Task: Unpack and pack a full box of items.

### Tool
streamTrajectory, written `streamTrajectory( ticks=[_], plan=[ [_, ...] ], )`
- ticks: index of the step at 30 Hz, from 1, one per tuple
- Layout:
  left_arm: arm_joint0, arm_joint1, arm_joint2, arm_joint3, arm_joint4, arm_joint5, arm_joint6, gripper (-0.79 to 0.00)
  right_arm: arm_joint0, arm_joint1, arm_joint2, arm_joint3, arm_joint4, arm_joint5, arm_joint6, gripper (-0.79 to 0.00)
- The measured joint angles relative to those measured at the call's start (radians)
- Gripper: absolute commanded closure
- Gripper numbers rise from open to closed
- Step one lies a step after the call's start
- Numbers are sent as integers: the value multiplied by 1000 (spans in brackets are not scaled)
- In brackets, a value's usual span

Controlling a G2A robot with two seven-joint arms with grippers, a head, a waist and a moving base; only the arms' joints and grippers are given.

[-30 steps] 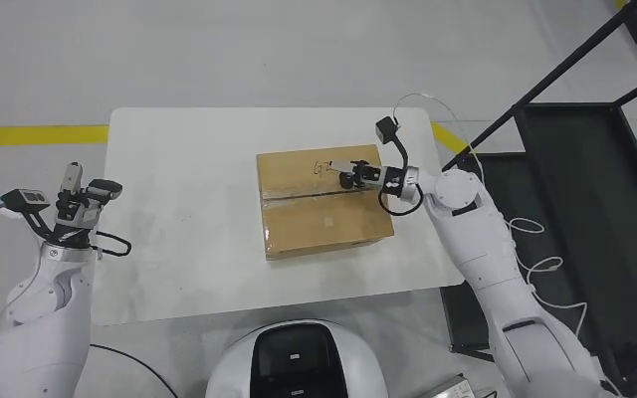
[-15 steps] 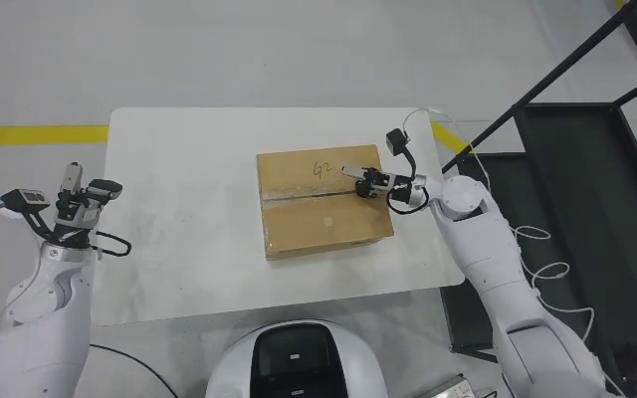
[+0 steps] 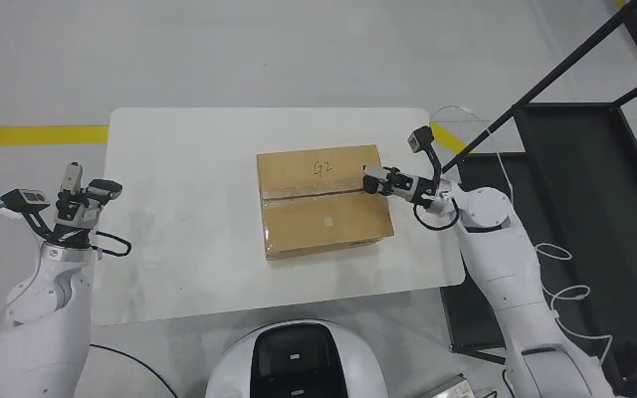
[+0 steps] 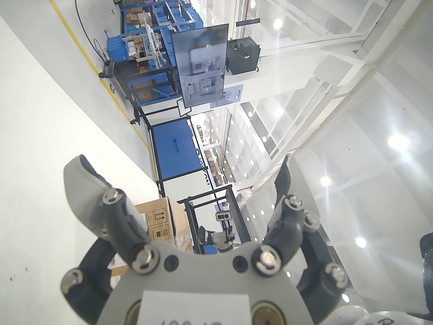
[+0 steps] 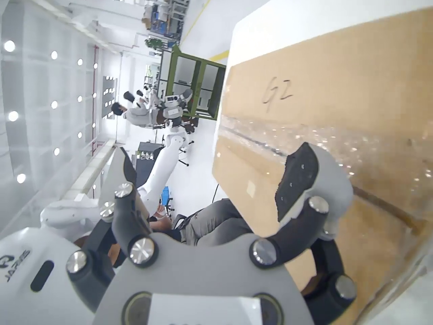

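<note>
Drawn back off the lid, the right gripper point(image 3: 373, 183) now sits at the right edge of the cardboard box point(image 3: 318, 214). The box stands shut in the middle of the white table point(image 3: 179, 199), with a handwritten mark on its far flap. The left gripper point(image 3: 88, 184) hangs beyond the table's left side.

From the left wrist, its jaws are spread wide and empty.

From the right wrist, the jaws gape with nothing between them, and one finger point(image 5: 297, 177) lies across the box's clear tape point(image 5: 304, 130).
</note>
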Motion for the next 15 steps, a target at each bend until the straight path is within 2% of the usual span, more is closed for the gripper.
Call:
streamTrajectory(
  ticks=[7, 15],
  plan=[
    [0, 0, 0, 0, 0, 0, 0, -785, -100, 19, 108, -84, -31, -71, -105, -785],
    [0, 0, 0, 0, 0, 0, 0, -784, -124, 23, 124, -92, -29, -89, -133, -785]
  ],
)
